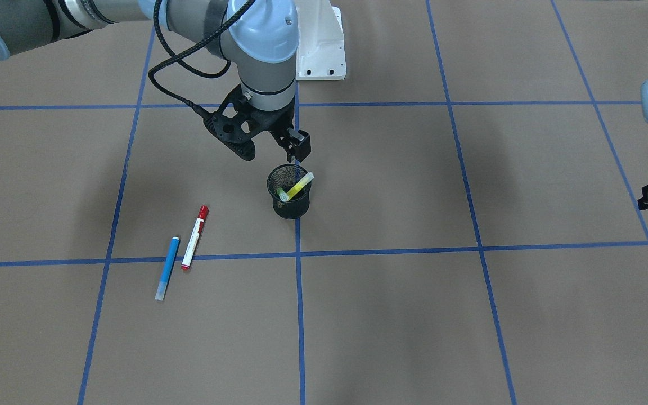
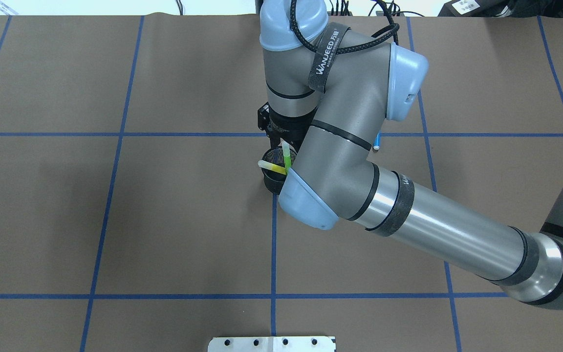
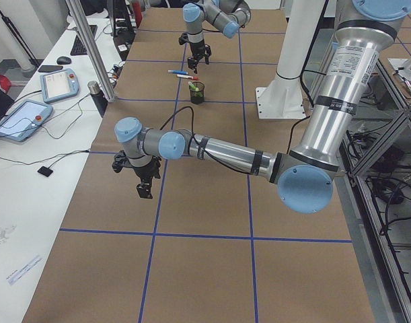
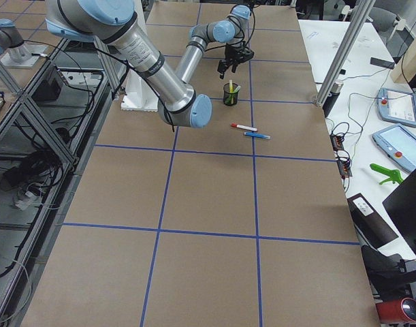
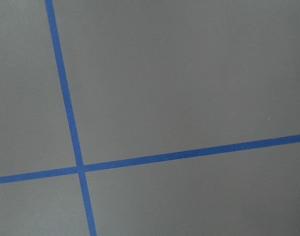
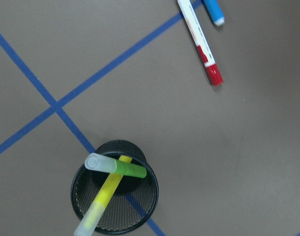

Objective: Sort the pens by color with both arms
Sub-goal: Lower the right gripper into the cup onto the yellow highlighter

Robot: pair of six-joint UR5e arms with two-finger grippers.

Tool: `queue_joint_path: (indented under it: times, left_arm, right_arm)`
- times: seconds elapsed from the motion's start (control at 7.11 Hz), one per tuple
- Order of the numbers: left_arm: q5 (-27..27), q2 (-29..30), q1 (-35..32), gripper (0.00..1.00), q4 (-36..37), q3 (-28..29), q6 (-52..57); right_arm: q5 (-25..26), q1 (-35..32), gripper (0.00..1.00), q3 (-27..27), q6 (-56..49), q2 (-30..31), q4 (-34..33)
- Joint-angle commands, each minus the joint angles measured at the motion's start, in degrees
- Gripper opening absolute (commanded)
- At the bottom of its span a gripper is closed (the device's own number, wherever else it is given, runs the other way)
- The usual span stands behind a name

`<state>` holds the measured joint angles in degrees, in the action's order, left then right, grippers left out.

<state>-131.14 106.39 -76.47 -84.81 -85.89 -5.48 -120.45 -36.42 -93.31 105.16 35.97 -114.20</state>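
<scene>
Above the black mesh cup (image 1: 289, 197) holding the yellow highlighter (image 1: 300, 184) and green highlighter (image 6: 127, 169), I am hovering the right pincer (image 1: 295, 147), fully open and empty; next I am aiming to straddle the red-capped pen (image 1: 194, 237) squarely mid-barrel.

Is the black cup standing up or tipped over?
Upright: the black mesh cup sits on its base, opening upward, yellow highlighter and green highlighter leaning inside.

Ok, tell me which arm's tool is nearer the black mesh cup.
Right. The right tool hangs open just above the black mesh cup. The left tool is far off to the robot's left, well clear of the cup.
</scene>
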Motion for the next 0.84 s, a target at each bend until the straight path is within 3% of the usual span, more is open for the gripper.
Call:
queue_joint_path:
  times: [0.0, 0.42, 0.7]
  left_arm:
    - [0.01, -0.05, 0.00, 1.00, -0.09, 0.11, 0.21]
    - [0.01, -0.31, 0.00, 1.00, -0.09, 0.11, 0.39]
    - [0.01, -0.57, 0.00, 1.00, -0.35, 0.29, 0.47]
  right_arm:
    - [-0.75, -0.49, 0.99, 1.98, 12.81, 0.41, 9.46]
    - [0.31, -3.04, 0.98, 9.78, 14.81, 0.50, 20.64]
    - [-0.04, -2.78, 0.91, 10.34, 15.07, -0.19, 21.47]
